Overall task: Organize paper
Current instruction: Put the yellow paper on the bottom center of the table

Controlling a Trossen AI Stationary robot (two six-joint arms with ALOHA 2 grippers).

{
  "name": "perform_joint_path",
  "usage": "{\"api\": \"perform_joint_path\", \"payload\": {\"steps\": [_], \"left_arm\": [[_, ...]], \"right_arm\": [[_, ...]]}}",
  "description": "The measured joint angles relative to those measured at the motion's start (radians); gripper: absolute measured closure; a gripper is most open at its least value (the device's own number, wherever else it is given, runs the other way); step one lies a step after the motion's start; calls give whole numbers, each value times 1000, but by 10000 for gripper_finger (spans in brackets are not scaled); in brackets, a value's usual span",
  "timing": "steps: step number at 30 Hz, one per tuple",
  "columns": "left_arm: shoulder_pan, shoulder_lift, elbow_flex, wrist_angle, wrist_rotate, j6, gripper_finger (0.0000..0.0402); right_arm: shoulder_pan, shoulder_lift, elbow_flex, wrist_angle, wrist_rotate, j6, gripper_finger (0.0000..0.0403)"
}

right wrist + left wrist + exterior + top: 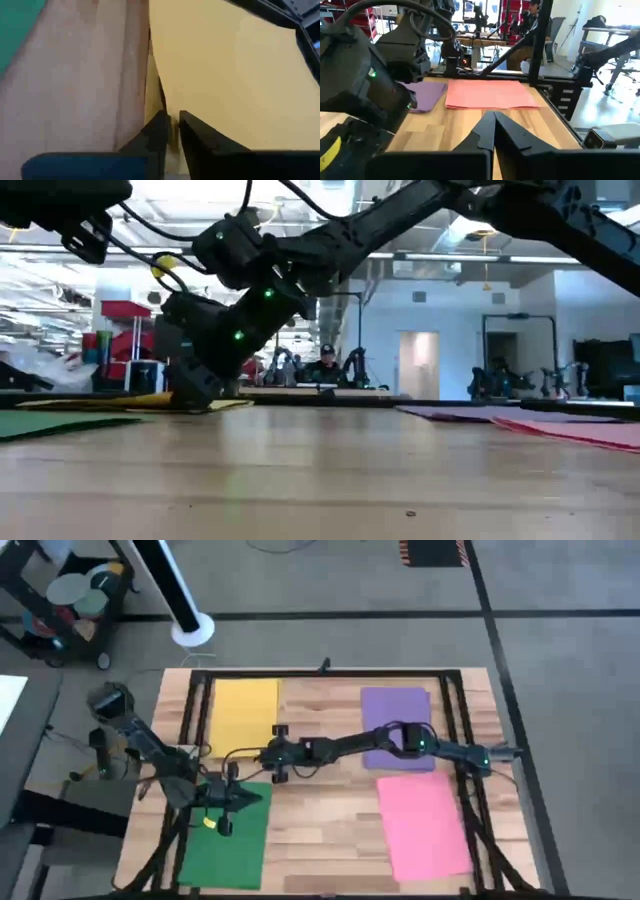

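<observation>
Near edge of the table (330,840): green sheet (225,840) at the near-left corner, pink sheet (425,825) toward the near-right corner. The left gripper (250,797) hangs over the green sheet's far edge, jaws pressed together, holding nothing; the left wrist view shows its fingers meeting at a point.

Mid-table: the right arm reaches across from the right side. The right gripper (172,125) sits at the near-right corner of the yellow sheet (243,712), jaws nearly together with that corner's edge in the narrow gap. The right wrist view shows the edge lifted slightly off the wood; a firm pinch looks likely but is not certain.

Key relation: the yellow sheet runs away from the jaws toward the far-left corner, long axis near to far. The right gripper is the one on it.

Far side: purple sheet (397,725) under the right arm's forearm, partly covered. No dark sheet seen. Any drag toward the near edge would meet the left gripper and the green sheet.
</observation>
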Motion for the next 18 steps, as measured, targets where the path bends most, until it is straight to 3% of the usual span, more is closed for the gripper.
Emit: {"api": "perform_joint_path", "payload": {"steps": [9, 18], "left_arm": [[0, 0, 1, -6, 3, -6, 401], [1, 0, 1, 4, -4, -7, 401]], "right_arm": [[24, -86, 0, -109, 2, 11, 399], [83, -171, 0, -473, -64, 215, 402]]}}
